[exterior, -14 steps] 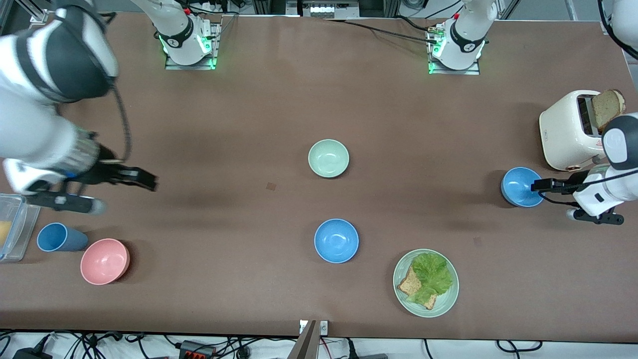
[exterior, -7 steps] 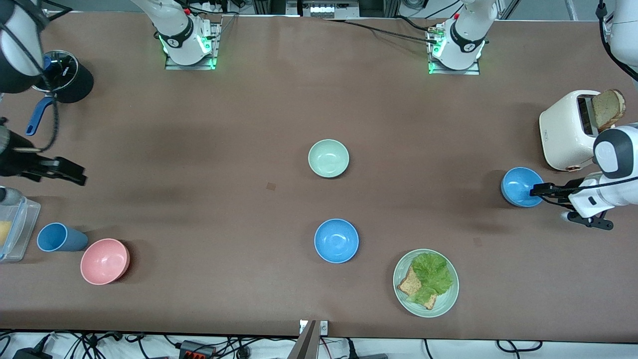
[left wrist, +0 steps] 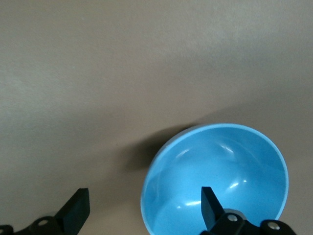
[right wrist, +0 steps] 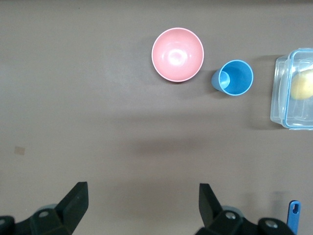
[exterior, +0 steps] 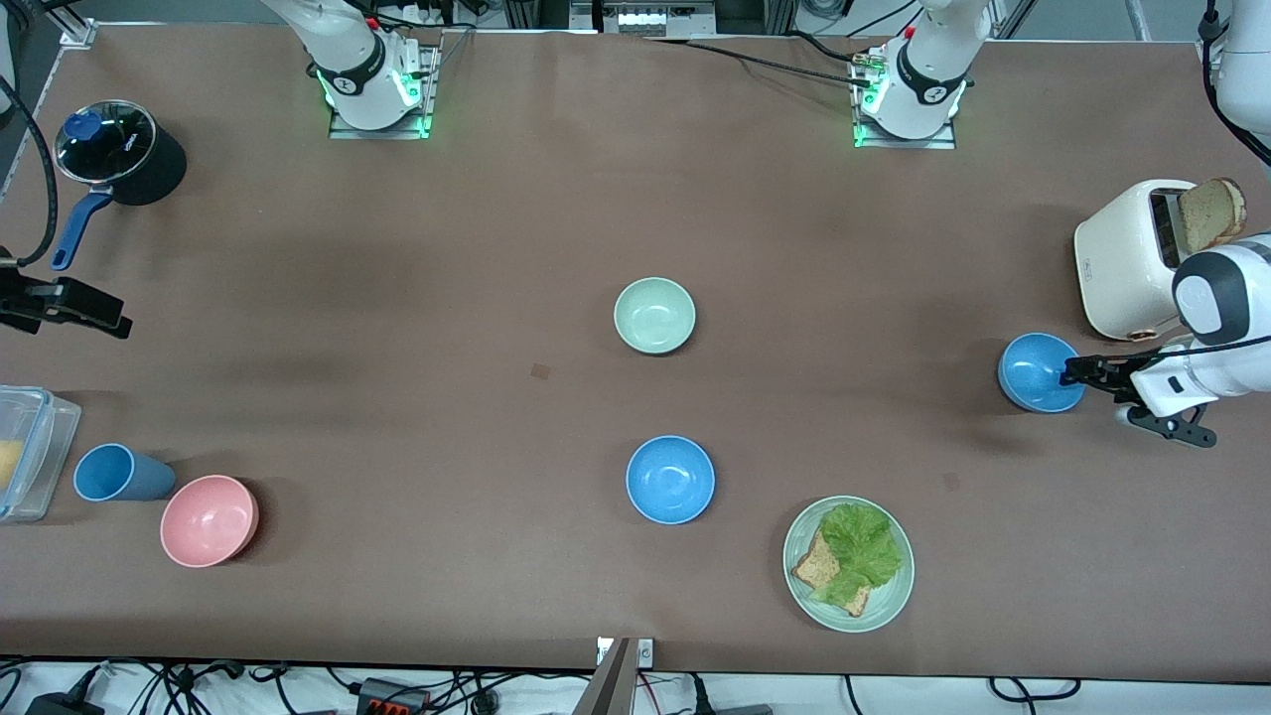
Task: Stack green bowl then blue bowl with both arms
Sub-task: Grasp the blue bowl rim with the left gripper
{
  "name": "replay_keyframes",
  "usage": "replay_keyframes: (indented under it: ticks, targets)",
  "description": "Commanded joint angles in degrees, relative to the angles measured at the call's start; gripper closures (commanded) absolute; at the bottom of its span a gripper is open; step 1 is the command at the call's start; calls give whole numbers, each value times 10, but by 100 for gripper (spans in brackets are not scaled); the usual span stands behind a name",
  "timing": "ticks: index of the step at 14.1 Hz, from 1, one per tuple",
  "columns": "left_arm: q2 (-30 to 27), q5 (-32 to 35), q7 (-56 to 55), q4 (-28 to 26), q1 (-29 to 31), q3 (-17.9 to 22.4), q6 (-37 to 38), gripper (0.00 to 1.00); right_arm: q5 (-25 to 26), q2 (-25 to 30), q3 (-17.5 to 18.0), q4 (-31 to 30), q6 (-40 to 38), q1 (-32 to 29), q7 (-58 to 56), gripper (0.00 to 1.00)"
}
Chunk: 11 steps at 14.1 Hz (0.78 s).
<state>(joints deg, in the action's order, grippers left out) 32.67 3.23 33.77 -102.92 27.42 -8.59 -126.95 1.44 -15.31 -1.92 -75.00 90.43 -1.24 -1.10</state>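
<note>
Right gripper [exterior: 114,323] withdrew to its table end, open, empty; left gripper [exterior: 1070,375], open, straddled blue bowl's [exterior: 1033,369] rim, closing next.

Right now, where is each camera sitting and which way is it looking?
Front view: high across the table, facing both arm bases; shows every dish and both claws.
Left wrist view: on the left arm, looking down at a blue bowl; open left claw straddles its rim.
Right wrist view: on the right arm, looking down at the pink bowl; open right claw shows.
Shared: front and right wrist views both show the pink bowl.
</note>
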Motion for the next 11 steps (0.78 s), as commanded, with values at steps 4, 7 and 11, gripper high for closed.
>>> replay_keyframes:
  ticks: [4, 7, 11]
  targets:
    - [-15, 9, 22, -63, 13, -6, -56, 2, -7, 109, 2, -163, 37, 0, -8, 0]
    - [-15, 9, 31, -63, 14, -7, -57, 24, -7, 156, 2, -232, 43, 0, -4, 0]
    - [-13, 8, 81, -63, 14, -12, -56, 64, -5, 158, 4, -239, 59, 2, -6, 0]
